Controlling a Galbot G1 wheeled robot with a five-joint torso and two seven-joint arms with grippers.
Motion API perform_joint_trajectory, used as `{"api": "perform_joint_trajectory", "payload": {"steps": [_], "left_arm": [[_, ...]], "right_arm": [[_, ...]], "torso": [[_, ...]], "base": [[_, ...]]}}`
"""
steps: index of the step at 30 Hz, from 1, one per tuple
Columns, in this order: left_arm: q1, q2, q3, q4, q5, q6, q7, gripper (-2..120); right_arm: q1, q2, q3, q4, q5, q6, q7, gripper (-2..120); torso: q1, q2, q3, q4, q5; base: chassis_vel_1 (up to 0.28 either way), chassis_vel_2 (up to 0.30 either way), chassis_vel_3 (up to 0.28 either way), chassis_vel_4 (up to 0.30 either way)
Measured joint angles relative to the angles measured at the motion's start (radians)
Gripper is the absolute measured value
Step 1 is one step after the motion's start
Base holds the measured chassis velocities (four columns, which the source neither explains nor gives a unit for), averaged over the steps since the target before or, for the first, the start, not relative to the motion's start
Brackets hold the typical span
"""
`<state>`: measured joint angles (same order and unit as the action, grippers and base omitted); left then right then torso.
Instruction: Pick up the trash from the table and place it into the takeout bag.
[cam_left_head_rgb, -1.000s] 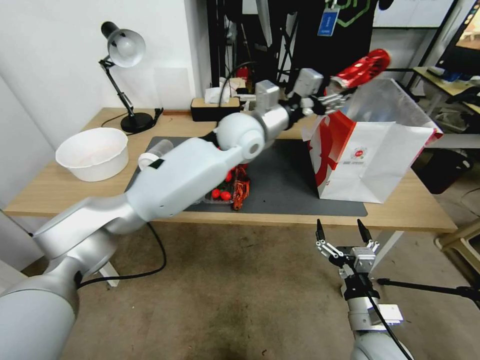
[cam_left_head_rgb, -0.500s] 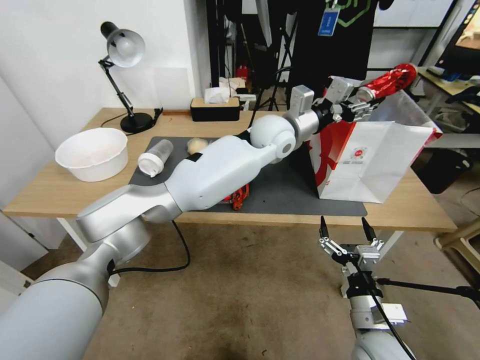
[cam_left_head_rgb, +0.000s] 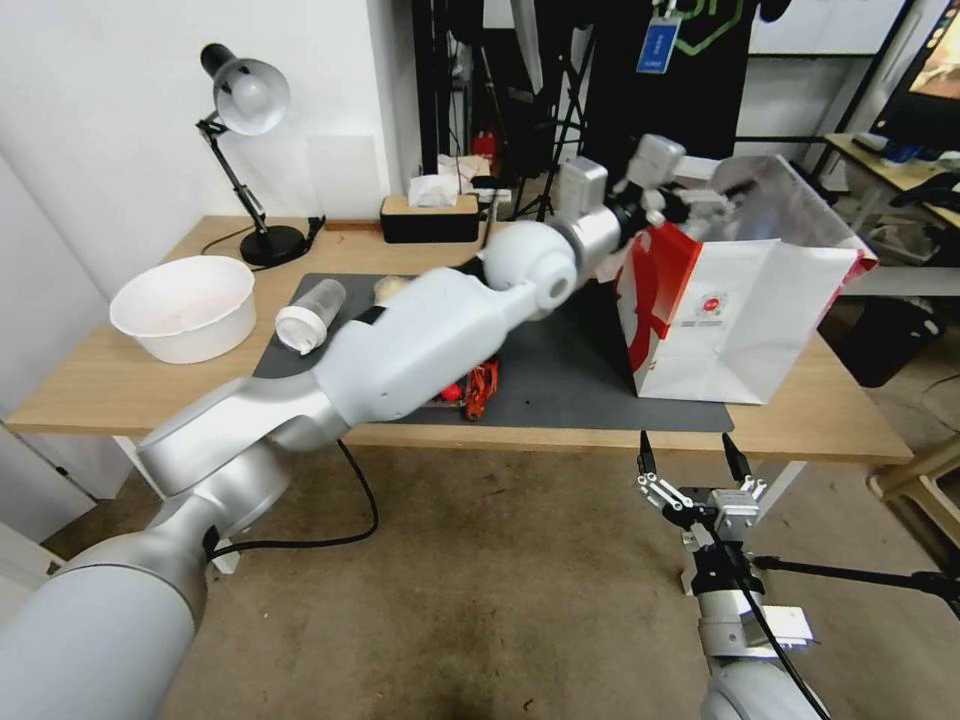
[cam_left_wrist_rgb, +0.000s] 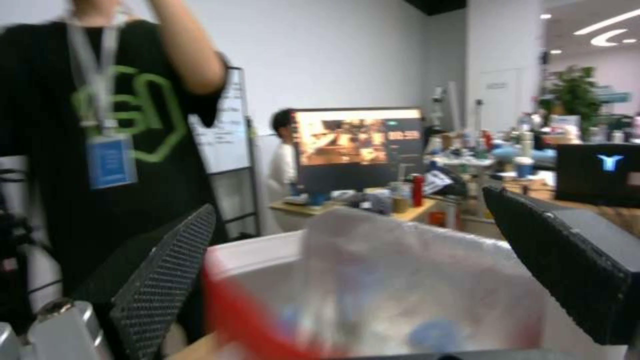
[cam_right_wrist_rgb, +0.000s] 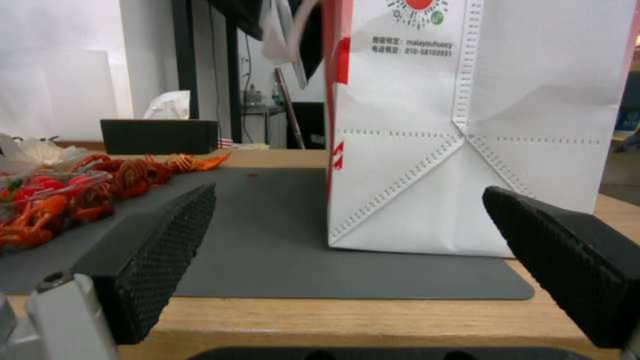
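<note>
The takeout bag (cam_left_head_rgb: 740, 320), white with red side panels, stands open at the right end of the dark mat on the table (cam_left_head_rgb: 110, 385). My left gripper (cam_left_head_rgb: 712, 200) hovers at the bag's near upper rim, open and holding nothing. The left wrist view looks between its fingers (cam_left_wrist_rgb: 167, 280) into the silvery lining of the bag (cam_left_wrist_rgb: 413, 285). A clear plastic cup with a white lid (cam_left_head_rgb: 310, 312) lies on the mat's left end, a whitish wad (cam_left_head_rgb: 385, 288) to the right of it. My right gripper (cam_left_head_rgb: 690, 455) waits open in front of the table's front edge, facing the bag (cam_right_wrist_rgb: 467, 125).
A white basin (cam_left_head_rgb: 185, 305) sits at the table's left, a desk lamp (cam_left_head_rgb: 245, 100) and a black tissue box (cam_left_head_rgb: 430, 218) along the back. Red cherry tomatoes in a clear tray (cam_left_head_rgb: 478, 385) and crayfish scraps beside it lie mid-mat, partly behind my left arm. A person stands behind the table.
The red can that my left gripper held above the bag is no longer in it; the gripper now stands open and has drawn back left over the bag's rim. The right arm has stayed put.
</note>
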<state>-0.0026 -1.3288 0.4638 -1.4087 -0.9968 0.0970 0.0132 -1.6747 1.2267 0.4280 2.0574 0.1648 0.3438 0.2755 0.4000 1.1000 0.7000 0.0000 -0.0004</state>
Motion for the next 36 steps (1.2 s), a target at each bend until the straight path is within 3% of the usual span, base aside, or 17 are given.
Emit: {"api": "perform_joint_trajectory", "payload": {"steps": [2, 3, 4, 5, 7, 12, 21, 24, 27, 28, 31, 33, 36], "left_arm": [[0.03, 0.064, -0.028, -0.053, -0.003, 0.007, -0.012, 100], [0.03, 0.064, -0.028, -0.053, -0.003, 0.007, -0.012, 100], [0.056, 0.115, -0.05, -0.088, -0.005, 0.009, -0.017, 100], [0.056, 0.115, -0.05, -0.088, -0.005, 0.009, -0.017, 100], [0.118, 0.193, -0.094, -0.146, -0.005, 0.012, -0.02, 100], [0.243, 0.292, -0.185, -0.237, 0.0, 0.012, -0.024, 100], [0.3, 0.339, -0.231, -0.276, 0.008, 0.012, -0.024, 100], [0.35, 0.384, -0.271, -0.308, 0.021, 0.012, -0.024, 100], [0.483, 0.459, -0.37, -0.381, 0.052, 0.011, -0.028, 100], [0.483, 0.459, -0.37, -0.381, 0.052, 0.011, -0.028, 100], [0.669, 0.502, -0.526, -0.457, 0.102, 0.005, -0.035, 100], [0.718, 0.512, -0.565, -0.476, 0.121, 0.0, -0.04, 100], [0.893, 0.516, -0.707, -0.534, 0.197, -0.019, -0.051, 100]], "right_arm": [[0.0, 0.0, -0.002, 0.0, -0.001, -0.001, 0.0, 100], [0.0, 0.0, -0.002, 0.0, -0.001, -0.001, 0.0, 100], [0.001, 0.0, -0.003, 0.0, -0.002, -0.001, -0.001, 100], [0.001, 0.0, -0.003, 0.0, -0.002, -0.001, -0.001, 100], [0.002, 0.0, -0.005, 0.0, -0.003, -0.002, -0.001, 100], [0.002, -0.003, -0.009, 0.001, -0.005, -0.003, -0.001, 100], [0.002, -0.006, -0.01, 0.001, -0.005, -0.003, -0.002, 100], [0.004, -0.008, -0.013, 0.0, -0.005, -0.003, -0.002, 100], [0.01, -0.008, -0.02, -0.007, -0.007, -0.003, -0.002, 100], [0.01, -0.008, -0.02, -0.007, -0.007, -0.003, -0.002, 100], [0.01, -0.012, -0.022, -0.012, -0.008, 0.0, -0.002, 100], [0.01, -0.013, -0.022, -0.013, -0.008, 0.001, -0.002, 100], [0.013, -0.015, -0.024, -0.016, -0.008, 0.003, -0.002, 100]], "torso": [[0.0, 0.0, 0.0, 0.0001, -0.0002], [0.0, 0.0, 0.0, 0.0001, -0.0002], [0.0, 0.0, 0.0, 0.0002, -0.0001], [0.0, 0.0, 0.0, 0.0002, -0.0001], [0.0, 0.0, 0.0, 0.0002, -0.0001], [0.0, 0.0, 0.0, -0.0001, -0.0001], [0.0, 0.0, 0.0, -0.0002, 0.0002], [0.0, 0.0, 0.0, 0.0, -0.0001], [0.0, 0.0, 0.0, 0.0002, 0.0], [0.0, 0.0, 0.0, 0.0002, 0.0], [0.0, 0.0, 0.0, 0.0001, 0.0002], [0.0, 0.0, 0.0, 0.0001, 0.0002], [0.0, 0.0, 0.0, -0.0003, 0.0003]], "base": [[0.0, 0.0, 0.0, 0.0], [0.0, 0.0, 0.0, 0.0], [0.0, 0.0, 0.0, 0.0], [0.0, 0.0, 0.0, 0.0], [0.0, 0.0, 0.0, 0.0], [0.0, 0.0, 0.0, 0.0], [0.0, 0.0, 0.0, 0.0], [0.0, 0.0, 0.0, 0.0], [0.0, 0.0, 0.0, 0.0], [0.0, 0.0, 0.0, 0.0], [0.0, 0.0, 0.0, 0.0], [0.0, 0.0, 0.0, 0.0], [0.0, 0.0, 0.0, 0.0]]}}
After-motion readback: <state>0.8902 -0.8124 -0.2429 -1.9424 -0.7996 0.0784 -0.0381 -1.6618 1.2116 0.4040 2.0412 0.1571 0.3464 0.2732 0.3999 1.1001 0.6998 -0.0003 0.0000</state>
